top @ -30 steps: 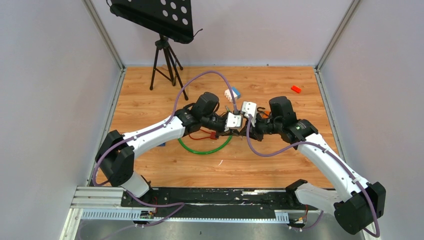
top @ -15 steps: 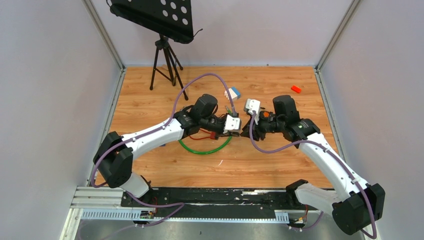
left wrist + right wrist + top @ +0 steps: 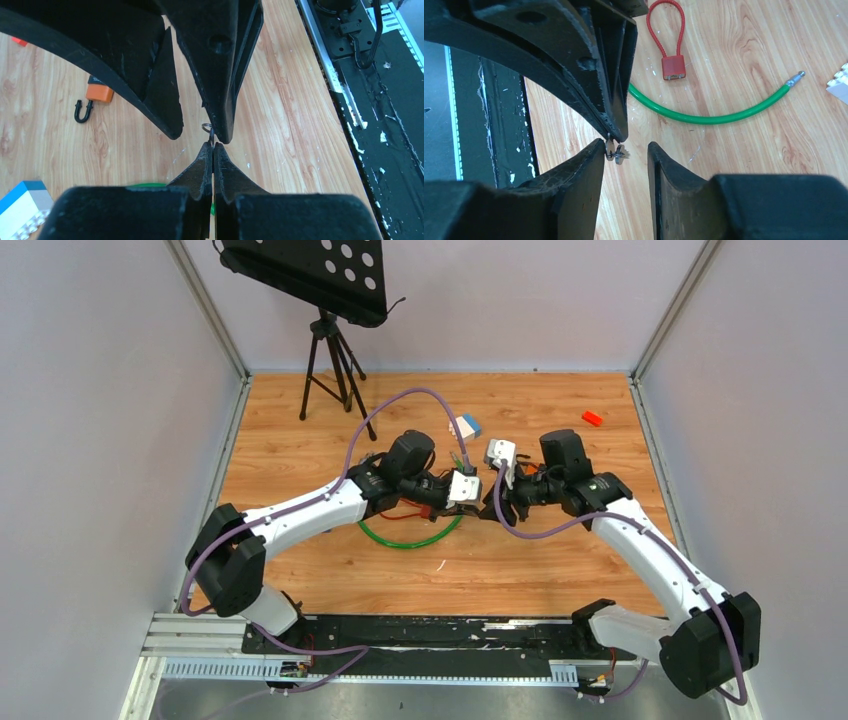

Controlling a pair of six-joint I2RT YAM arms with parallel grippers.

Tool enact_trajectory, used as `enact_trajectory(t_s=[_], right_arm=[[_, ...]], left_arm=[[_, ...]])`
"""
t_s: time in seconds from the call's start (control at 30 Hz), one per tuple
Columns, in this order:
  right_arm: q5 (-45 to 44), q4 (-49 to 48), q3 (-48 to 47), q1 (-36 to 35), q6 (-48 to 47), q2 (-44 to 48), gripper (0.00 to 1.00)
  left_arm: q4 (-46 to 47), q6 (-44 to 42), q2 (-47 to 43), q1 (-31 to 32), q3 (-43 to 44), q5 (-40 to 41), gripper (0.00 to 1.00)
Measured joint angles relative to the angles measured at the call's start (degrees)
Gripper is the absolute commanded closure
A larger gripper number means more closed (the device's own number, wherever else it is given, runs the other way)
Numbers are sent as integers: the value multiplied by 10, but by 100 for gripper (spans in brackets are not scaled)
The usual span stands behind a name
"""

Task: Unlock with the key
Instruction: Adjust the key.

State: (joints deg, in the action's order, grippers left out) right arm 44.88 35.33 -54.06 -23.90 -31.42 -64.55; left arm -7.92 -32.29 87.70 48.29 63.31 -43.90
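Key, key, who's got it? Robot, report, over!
Left gripper shut on key. Right gripper open, jaws either side of it. Orange padlock lies on table, untouched.

– What stands at the far left corner of the table [image 3: 540, 580]?
– A black tripod [image 3: 325, 328], carrying a tilted black perforated plate [image 3: 310, 275].
– And toward the far right corner?
– A small red block [image 3: 592, 418]. A blue-and-white block [image 3: 466, 425] lies near the middle of the far edge, and a green cable [image 3: 410, 538] curves at the table's centre.
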Motion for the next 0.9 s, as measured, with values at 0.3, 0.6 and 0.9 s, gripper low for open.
enact_trajectory(t_s=[0.3, 0.6, 0.9], right_arm=[[-21, -1, 0, 0, 16, -11, 69], [-26, 0, 0, -2, 21, 0, 89], [-7, 4, 4, 0, -15, 18, 100]], left_arm=[[12, 6, -1, 0, -5, 6, 100], [28, 7, -1, -1, -6, 12, 100], [29, 4, -1, 0, -6, 4, 100]])
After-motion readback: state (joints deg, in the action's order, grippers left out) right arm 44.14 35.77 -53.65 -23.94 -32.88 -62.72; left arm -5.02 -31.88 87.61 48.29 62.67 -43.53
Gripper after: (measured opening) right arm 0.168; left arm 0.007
